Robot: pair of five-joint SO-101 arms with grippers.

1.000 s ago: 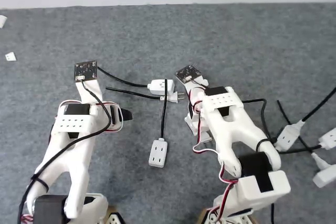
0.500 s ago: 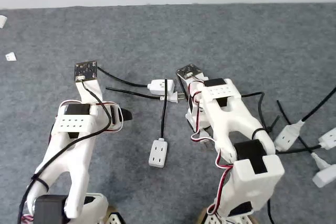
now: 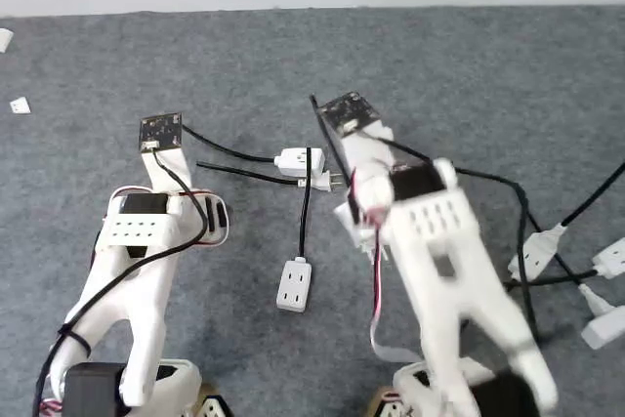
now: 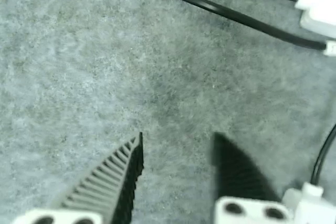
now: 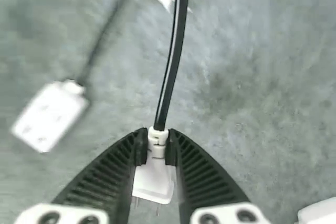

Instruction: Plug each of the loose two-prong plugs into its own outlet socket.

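My right gripper (image 5: 156,132) is shut on a white two-prong plug (image 5: 153,174), whose black cord (image 5: 174,51) runs straight out from between the fingers. Beyond it on the grey carpet lies the white outlet socket (image 5: 48,115) (image 3: 294,283). In the high view the right arm's wrist (image 3: 350,116) hangs over the carpet just right of a white socket and another white plug on black cords. My left gripper (image 4: 176,153) (image 3: 221,215) is open above bare carpet, left of the socket, with nothing between its fingers. A white plug (image 4: 318,7) lies past it.
Several white plugs and sockets on black cords (image 3: 533,252) (image 3: 611,257) (image 3: 602,325) lie bunched at the right edge. Two small white scraps (image 3: 20,104) (image 3: 3,40) sit at the far left. Open carpet stretches across the back.
The right arm has swung forward and its wrist has moved farther from its base, carrying the plug and dragging its black cord along. The left arm has stayed put.
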